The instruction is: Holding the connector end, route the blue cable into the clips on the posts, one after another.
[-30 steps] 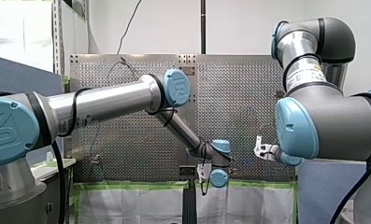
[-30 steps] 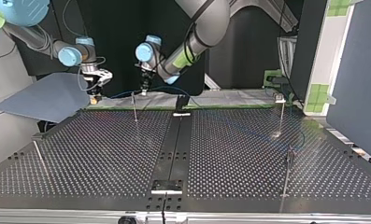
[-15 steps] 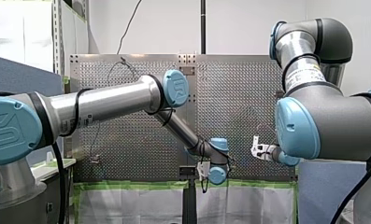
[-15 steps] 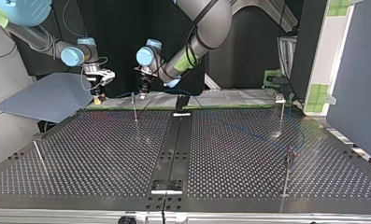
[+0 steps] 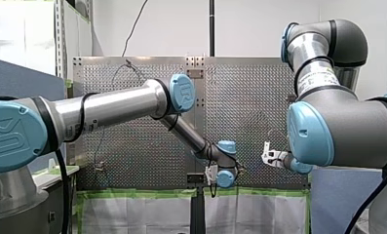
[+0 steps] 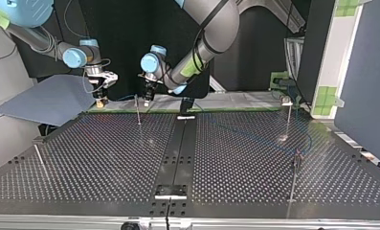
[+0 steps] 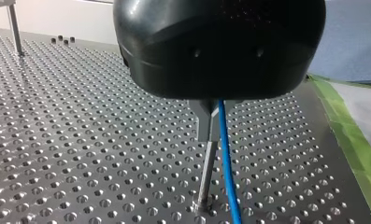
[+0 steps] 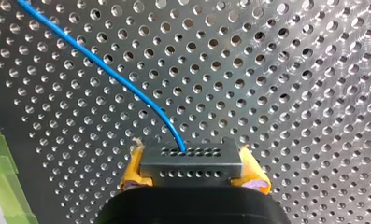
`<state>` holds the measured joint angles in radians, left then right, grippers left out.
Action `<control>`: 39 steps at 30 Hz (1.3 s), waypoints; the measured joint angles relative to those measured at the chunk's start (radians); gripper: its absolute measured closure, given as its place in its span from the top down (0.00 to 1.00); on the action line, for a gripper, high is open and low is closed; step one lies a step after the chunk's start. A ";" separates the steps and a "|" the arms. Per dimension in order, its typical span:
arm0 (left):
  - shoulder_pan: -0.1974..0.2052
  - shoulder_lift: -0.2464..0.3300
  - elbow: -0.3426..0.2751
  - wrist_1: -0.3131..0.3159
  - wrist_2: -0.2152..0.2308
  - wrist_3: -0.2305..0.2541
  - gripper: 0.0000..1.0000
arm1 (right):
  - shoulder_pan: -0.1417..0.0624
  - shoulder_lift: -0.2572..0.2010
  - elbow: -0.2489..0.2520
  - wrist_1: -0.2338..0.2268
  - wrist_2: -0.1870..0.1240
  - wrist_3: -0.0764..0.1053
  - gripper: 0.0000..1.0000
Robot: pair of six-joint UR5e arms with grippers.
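As you pinched the connector [image 8: 191, 161] in the right gripper's [image 8: 193, 171] yellow pads [image 8: 132, 170] to steer the end | blue cable [image 8: 113, 77] ran off it, just beside the post [image 7: 206, 172] under the left gripper [image 6: 148, 95], likely for clipping | left grip: can't tell.

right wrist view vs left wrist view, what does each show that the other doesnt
Only the right wrist view shows the connector clamped between my right pincer's yellow pads. Only the left wrist view shows a post standing on the perforated table, the blue cable running close beside it. Both show that cable and table.
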<state>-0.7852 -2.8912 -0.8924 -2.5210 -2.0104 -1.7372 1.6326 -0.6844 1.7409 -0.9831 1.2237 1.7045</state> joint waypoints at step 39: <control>0.049 -0.048 0.067 0.001 0.056 -0.047 0.00 | 0.000 0.018 -0.038 -0.045 0.009 0.030 0.00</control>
<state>-0.7357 -2.9394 -0.8255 -2.5195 -1.9541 -1.7839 1.6327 -0.6659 1.7024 -1.0277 1.2325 1.7350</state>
